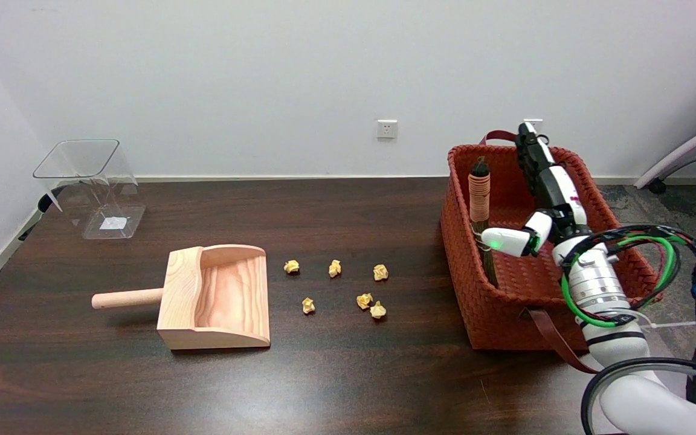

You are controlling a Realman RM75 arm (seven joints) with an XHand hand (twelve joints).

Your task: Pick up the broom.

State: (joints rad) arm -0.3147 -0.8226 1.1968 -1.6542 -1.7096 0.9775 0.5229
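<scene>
The broom (pixel 480 199) stands nearly upright in the left part of the red woven basket (pixel 499 308), its cord-wrapped handle leaning on the left wall and its dark bristles down inside. My right hand (pixel 541 199) hovers over the basket, just right of the broom. Its fingers stretch straight up toward the far rim and the thumb (pixel 505 240) points left, close to the broom's lower shaft. Nothing is held, and I cannot tell whether the thumb touches the broom.
A wooden dustpan (pixel 215 299) lies left of centre on the dark table (pixel 348 374). Several crumpled yellow paper balls (pixel 363 300) are scattered between it and the basket. A clear plastic bin (pixel 91 187) stands at the far left. Cables loop around my right wrist.
</scene>
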